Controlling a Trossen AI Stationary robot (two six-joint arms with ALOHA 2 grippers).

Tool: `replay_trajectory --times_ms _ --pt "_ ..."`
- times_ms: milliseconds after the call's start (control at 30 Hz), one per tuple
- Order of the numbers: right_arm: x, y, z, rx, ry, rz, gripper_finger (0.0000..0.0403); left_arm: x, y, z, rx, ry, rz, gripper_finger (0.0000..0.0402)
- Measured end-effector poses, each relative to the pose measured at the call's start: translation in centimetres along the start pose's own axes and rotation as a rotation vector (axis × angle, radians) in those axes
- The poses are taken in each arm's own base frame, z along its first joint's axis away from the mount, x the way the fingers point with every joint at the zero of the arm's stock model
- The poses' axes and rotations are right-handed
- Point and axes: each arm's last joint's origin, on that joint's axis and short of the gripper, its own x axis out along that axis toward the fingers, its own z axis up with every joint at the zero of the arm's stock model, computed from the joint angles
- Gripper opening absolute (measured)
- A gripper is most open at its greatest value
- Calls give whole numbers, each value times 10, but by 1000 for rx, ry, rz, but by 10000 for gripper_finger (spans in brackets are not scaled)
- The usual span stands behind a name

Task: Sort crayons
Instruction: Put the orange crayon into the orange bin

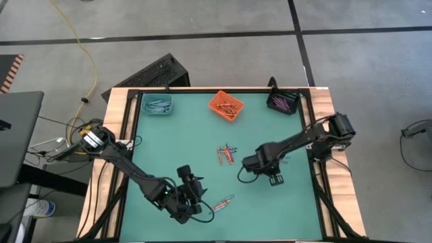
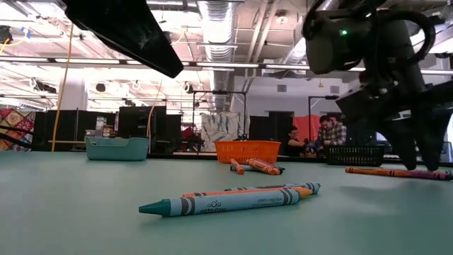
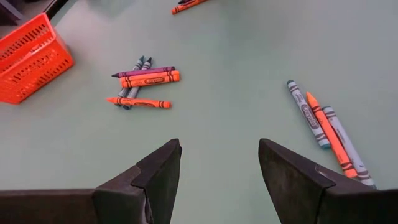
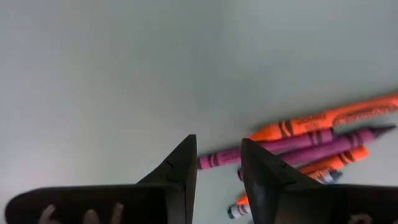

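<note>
Crayons lie loose on the green table (image 1: 169, 148). A mixed pile (image 1: 226, 153) of orange, purple and blue-grey ones lies at the middle. A few more (image 1: 224, 201) lie near the front; the low view shows these close up (image 2: 233, 198). My right gripper (image 4: 217, 146) points down just right of the middle pile (image 4: 311, 140), open, with nothing between its fingers. My left gripper (image 3: 221, 149) hovers near the front edge (image 1: 194, 190), open and empty. The front crayons (image 3: 323, 130) and the pile (image 3: 144, 87) lie beyond it.
Three small bins stand along the far edge: teal (image 1: 157, 104), orange (image 1: 226, 105) and black (image 1: 283, 102), each with crayons inside. Another pile of crayons (image 2: 396, 172) lies at the right gripper. People sit in the room behind the table.
</note>
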Motion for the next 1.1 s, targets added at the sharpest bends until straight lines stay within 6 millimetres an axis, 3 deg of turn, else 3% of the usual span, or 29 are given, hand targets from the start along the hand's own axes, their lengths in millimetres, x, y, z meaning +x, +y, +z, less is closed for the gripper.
replay_trajectory --times_ms 267,600,833,1100 --pt "-2 10 8 10 -113 -42 118 6 5 3 17 1 18 206" --pt "-23 29 22 -184 -420 -64 118 9 8 5 26 2 29 205" --pt "-40 34 29 -342 -592 -307 118 9 8 5 25 2 29 205" --pt "-49 31 47 -696 -670 -583 118 9 8 5 24 2 29 205"
